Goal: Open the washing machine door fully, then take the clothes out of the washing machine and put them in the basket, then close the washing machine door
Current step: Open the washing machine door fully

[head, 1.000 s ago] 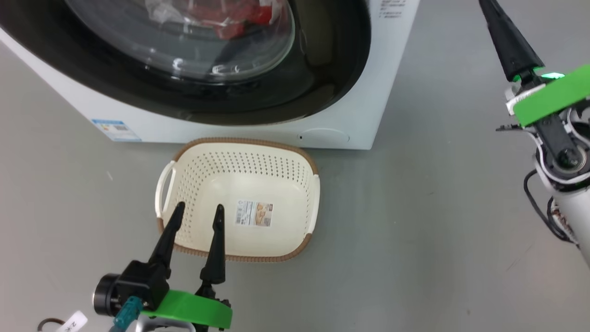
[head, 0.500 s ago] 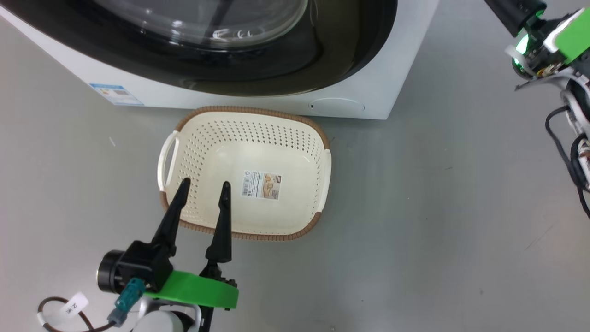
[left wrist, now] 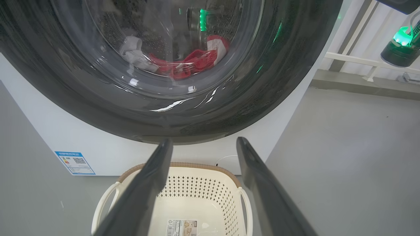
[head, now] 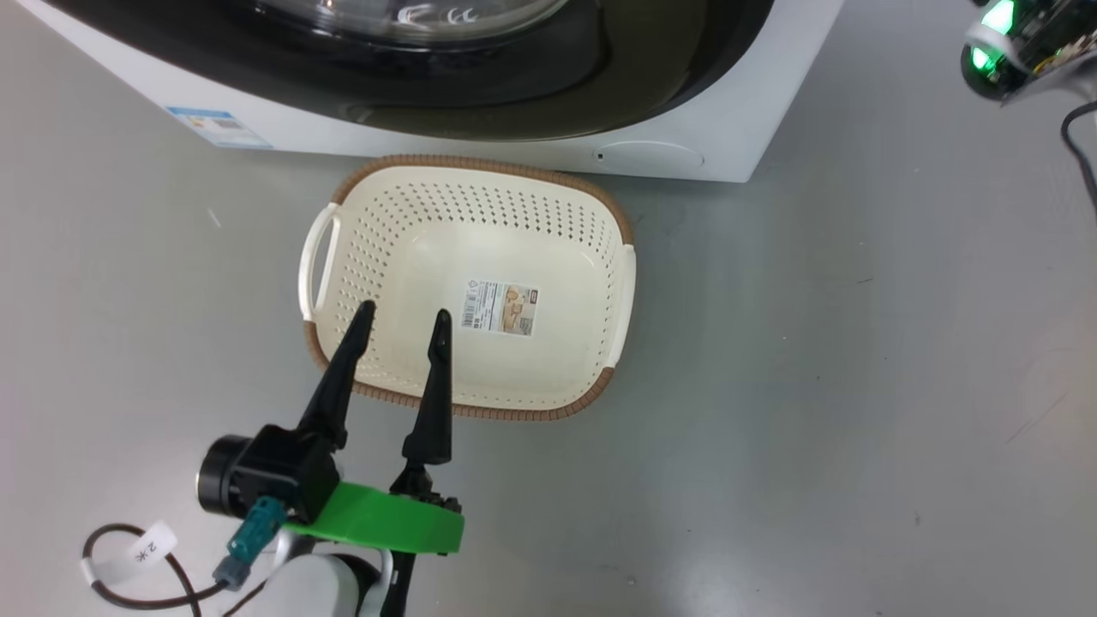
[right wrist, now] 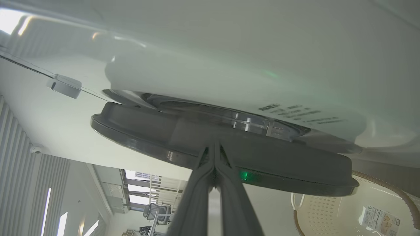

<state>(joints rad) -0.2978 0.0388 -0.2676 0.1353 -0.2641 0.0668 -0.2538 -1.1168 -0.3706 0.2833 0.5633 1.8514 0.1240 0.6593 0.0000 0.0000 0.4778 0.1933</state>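
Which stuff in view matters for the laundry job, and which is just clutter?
Job:
washing machine door
washing machine
clothes, behind the glass
basket

Lying about:
tagged cable
office chair
white railing

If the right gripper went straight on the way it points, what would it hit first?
Probably the glossy black rim of the round washing machine door; the shut right gripper points straight at it, perhaps already touching.

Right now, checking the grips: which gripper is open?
The left gripper, fingers spread apart near the basket; the right gripper has its fingers pressed together.
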